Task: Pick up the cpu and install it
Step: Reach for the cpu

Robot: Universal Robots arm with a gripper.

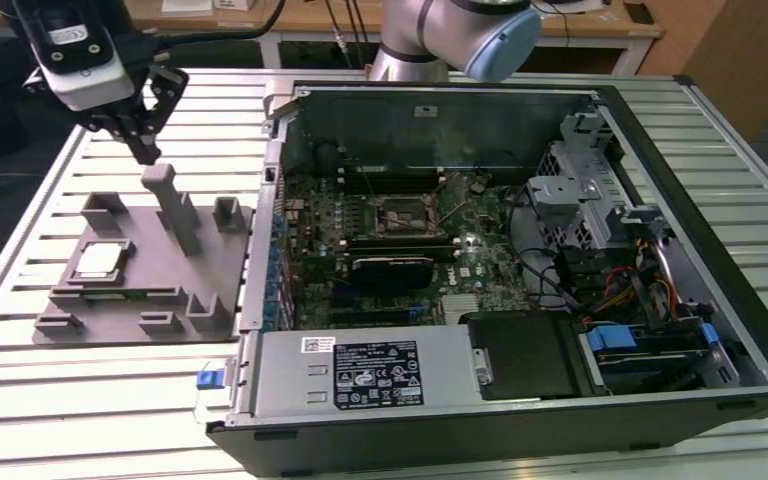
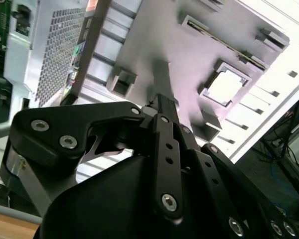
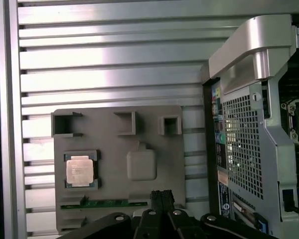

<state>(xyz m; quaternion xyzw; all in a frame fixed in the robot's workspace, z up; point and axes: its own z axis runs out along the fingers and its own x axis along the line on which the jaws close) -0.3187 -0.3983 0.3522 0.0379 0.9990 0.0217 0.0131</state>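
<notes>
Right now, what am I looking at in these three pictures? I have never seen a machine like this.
This is a silver-grey robot arm; its black tool hangs shut and empty above a grey moulded tray. One picture comes from a camera off the arm; the other two cameras ride at its wrist and look past the tool. On the slatted metal table stand the tray and an open black computer case. The small square silvery cpu lies in a tray pocket, untouched. Inside the case, the green board carries a square metal-framed socket.
</notes>
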